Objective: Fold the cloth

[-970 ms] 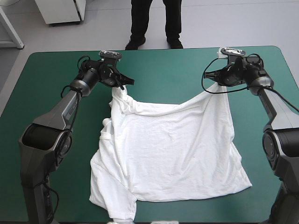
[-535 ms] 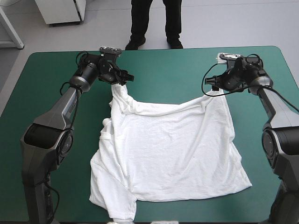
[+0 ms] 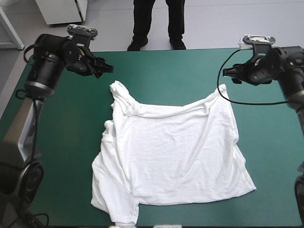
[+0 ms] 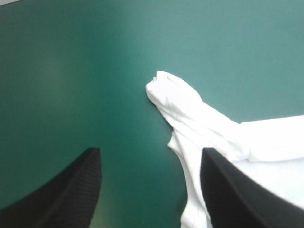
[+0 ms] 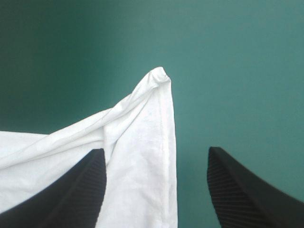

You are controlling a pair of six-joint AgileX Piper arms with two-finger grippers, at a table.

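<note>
The white T-shirt point(image 3: 171, 152) lies spread on the teal-green table, its far edge sagging between two pointed corners. My left gripper point(image 3: 100, 69) hangs open above the table, up and to the left of the shirt's far left corner point(image 4: 164, 88), which rests on the cover ahead of the parted black fingers point(image 4: 71, 190). My right gripper point(image 3: 233, 74) is also open, raised to the right of the far right corner point(image 5: 159, 76). Nothing is between either pair of fingers. A rumpled sleeve point(image 3: 116, 204) sits at the near left.
Bare teal-green cover point(image 3: 166, 71) runs along the far edge between the two arms and on both sides of the shirt. The right arm's black cable point(image 3: 247, 102) loops over the shirt's far right corner area.
Both grippers were shut on the shirt's far corners earlier. They opened, let the corners drop to the table, and both arms rose and drew outward.
</note>
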